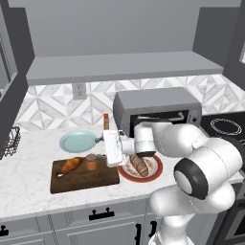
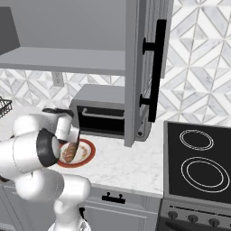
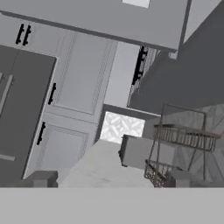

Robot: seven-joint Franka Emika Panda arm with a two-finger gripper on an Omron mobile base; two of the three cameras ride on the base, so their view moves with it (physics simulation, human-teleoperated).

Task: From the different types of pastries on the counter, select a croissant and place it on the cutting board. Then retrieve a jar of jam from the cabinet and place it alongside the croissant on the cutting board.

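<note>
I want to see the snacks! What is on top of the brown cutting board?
On the cutting board sit the croissant and the jar of jam, side by side.

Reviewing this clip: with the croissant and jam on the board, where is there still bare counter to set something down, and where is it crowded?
Bare counter lies left of the cutting board, toward the wire basket. More lies between the red-rimmed plate and the stove. Crowded: croissant, jar of jam, blue plate and gripper.
</note>
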